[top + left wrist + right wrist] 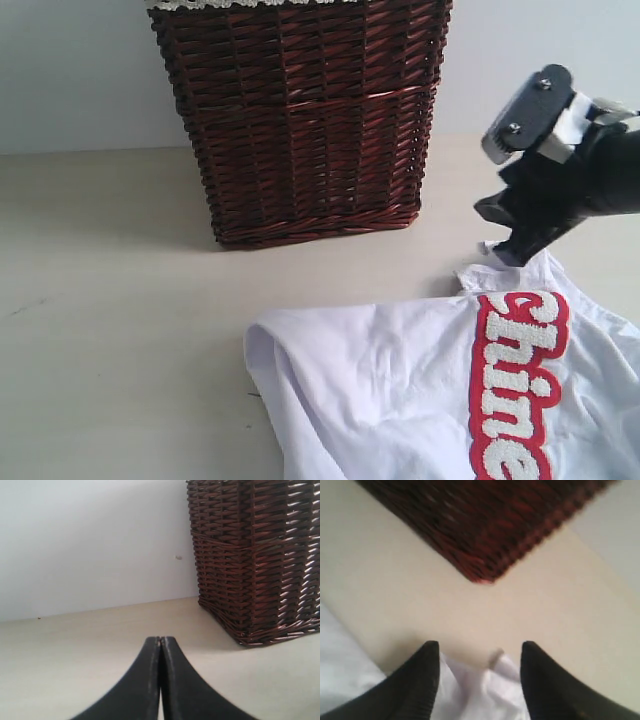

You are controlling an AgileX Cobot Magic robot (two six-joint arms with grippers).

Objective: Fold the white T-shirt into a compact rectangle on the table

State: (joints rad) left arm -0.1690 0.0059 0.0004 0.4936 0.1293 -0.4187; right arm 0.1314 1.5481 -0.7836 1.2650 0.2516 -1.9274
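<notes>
The white T-shirt (400,380) lies rumpled on the table (120,330) at the front right, its red band with fuzzy white letters (515,385) running toward the front edge. My right gripper (508,245) hovers at the shirt's far corner. In the right wrist view this gripper (480,650) is open, and a bunched tip of the shirt (485,690) lies loose between the spread fingers (427,665). My left gripper (160,639) is shut on nothing, well above the bare table (75,655); it is out of the exterior view.
A tall dark brown wicker basket (305,120) with white lace on its rim stands at the back middle, just behind the shirt. The same basket (255,555) is beside my left gripper. A pale wall (70,70) closes the back.
</notes>
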